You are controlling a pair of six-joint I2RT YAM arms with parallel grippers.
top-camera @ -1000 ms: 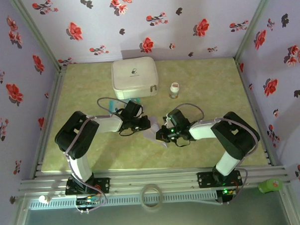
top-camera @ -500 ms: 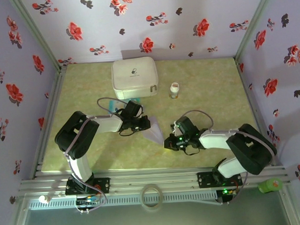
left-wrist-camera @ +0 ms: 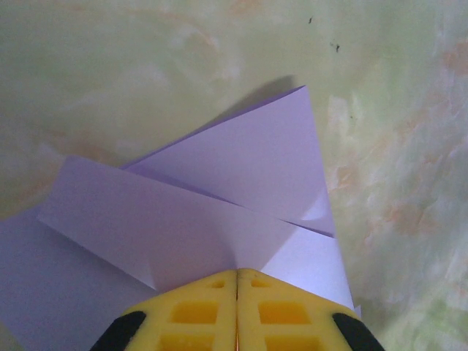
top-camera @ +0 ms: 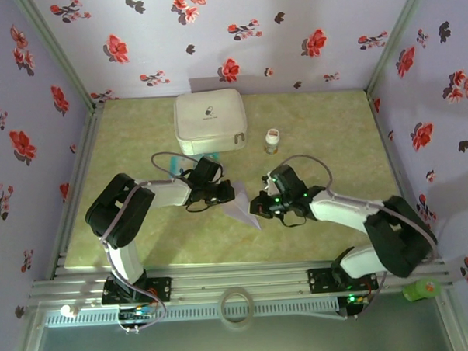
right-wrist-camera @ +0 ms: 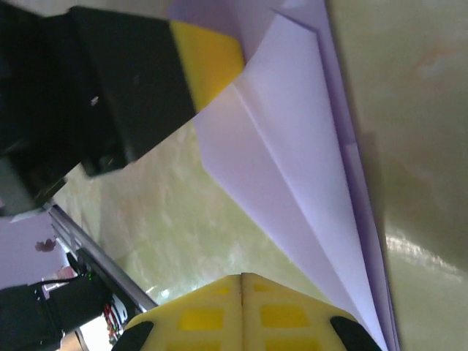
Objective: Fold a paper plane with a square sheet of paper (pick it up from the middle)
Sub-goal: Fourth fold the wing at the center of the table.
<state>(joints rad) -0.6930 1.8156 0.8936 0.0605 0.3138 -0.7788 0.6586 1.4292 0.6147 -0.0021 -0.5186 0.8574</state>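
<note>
Both of my end effectors are low over the green marbled surface [top-camera: 333, 140], meeting near its middle. My left end effector [left-wrist-camera: 236, 274] is fully closed, yellow fingers pressed together with no gap, and the tips sit right on the paper plane [left-wrist-camera: 241, 175]. The lavender paper spreads out to both sides of the tips, so I cannot tell whether any layer is actually pinched between them. The wrist view shows overlapping folded flaps; one triangular flap points away from me, and a long straight fold crosses beneath it. My right end effector [right-wrist-camera: 241, 278] is closed tight as well, fingers seam to seam, nothing visible between them. It hovers just beside the paper's long edge; I cannot tell whether it touches. From that wrist the plane runs as a slim wedge, layered edges stacked along its far side, with my left yellow finger [right-wrist-camera: 208, 58] on its upper corner. From above, the paper lies flat between the two end effectors, its point aimed toward the near edge. Well behind it sits a white zip case [top-camera: 210, 122], with a small jar [top-camera: 272, 140] beside it.
</note>
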